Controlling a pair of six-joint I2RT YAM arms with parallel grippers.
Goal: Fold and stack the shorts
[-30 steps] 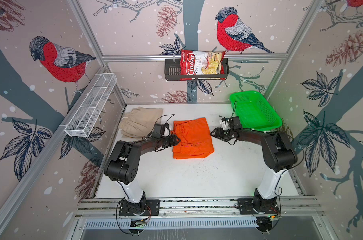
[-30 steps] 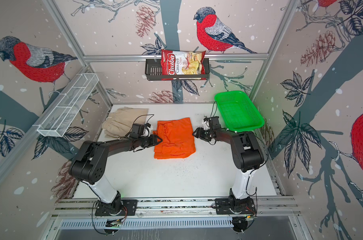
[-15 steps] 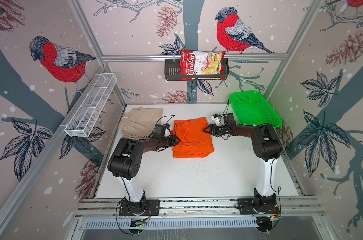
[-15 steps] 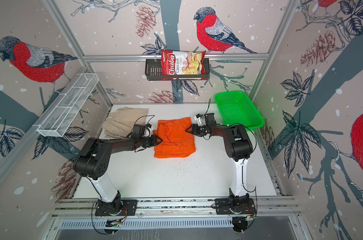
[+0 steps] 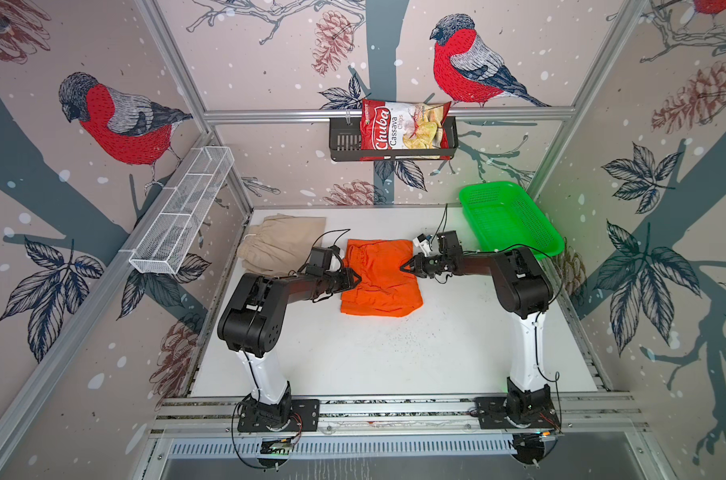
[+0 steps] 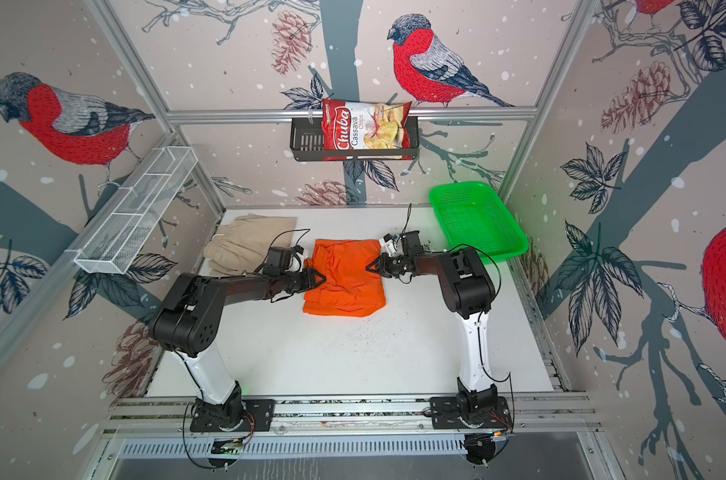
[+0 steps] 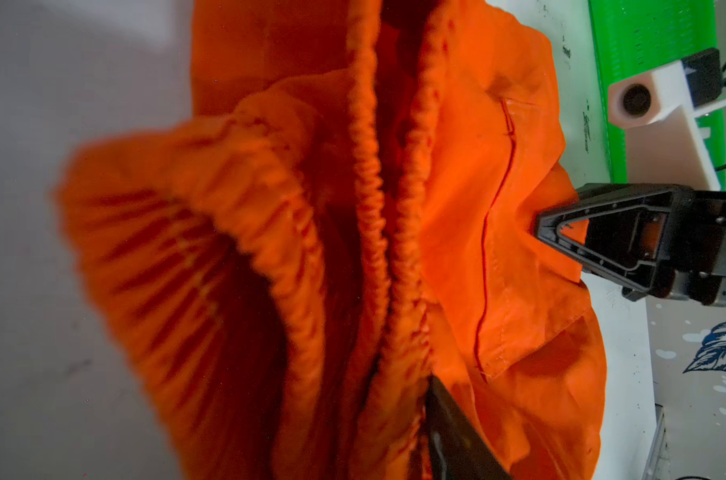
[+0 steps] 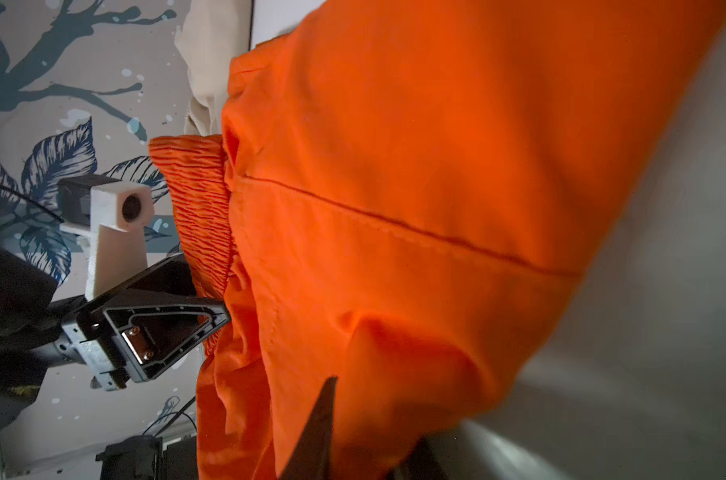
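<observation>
The orange shorts (image 5: 380, 282) lie on the table (image 5: 353, 353), with the beige pair (image 5: 282, 245) just beside, left-arm side. Soft, light, floppy: grab the thick gathered waistband (image 7: 365, 166). Right gripper (image 5: 405, 268) is nipped onto the side edge. Left gripper (image 5: 356, 279) is open at the waistband, 1 finger hidden. Left wrist view shows puckers at the left tip; top views don't.

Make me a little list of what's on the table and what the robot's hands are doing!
orange shorts: middle of table, rumpled
beige shorts: back left, bunched, no gripper on them
left gripper: open at the orange shorts' waistband side
right gripper: pinching their opposite side
green mesh basket: back right corner
stacked: not yet
</observation>
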